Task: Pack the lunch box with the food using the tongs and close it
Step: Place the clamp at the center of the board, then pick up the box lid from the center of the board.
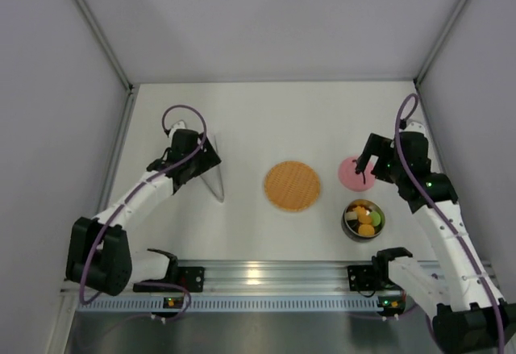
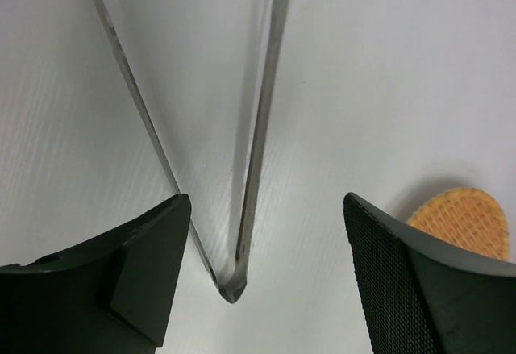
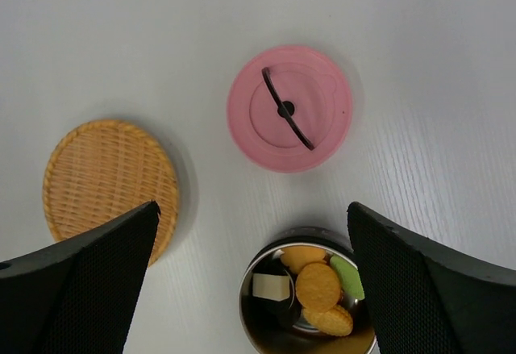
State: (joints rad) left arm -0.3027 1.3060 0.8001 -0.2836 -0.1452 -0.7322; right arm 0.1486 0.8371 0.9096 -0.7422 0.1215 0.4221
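White table [image 1: 242, 120]: orange woven mat [image 1: 292, 185] at centre, tongs [image 1: 214, 178] lying flat to its left, joined end between the left gripper's [image 2: 264, 198] wide-spread fingers, not gripped. Pink lid [image 3: 326, 108] is off, lying just behind the lunch box [image 3: 262, 326] on the right. Right gripper [image 3: 251, 206] hangs over both, jaws wide, empty; food [image 3: 316, 286] sits inside the box.

the table [image 1: 266, 120] bears tongs [image 1: 214, 183], mat [image 1: 292, 185], pink lid [image 1: 348, 177], lunch box [image 1: 346, 223].

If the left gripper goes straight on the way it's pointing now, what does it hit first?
Most likely the tongs: their joined end lies right between the fingers of the open left gripper, with both slim arms running on ahead. Its height above them is hard to judge.
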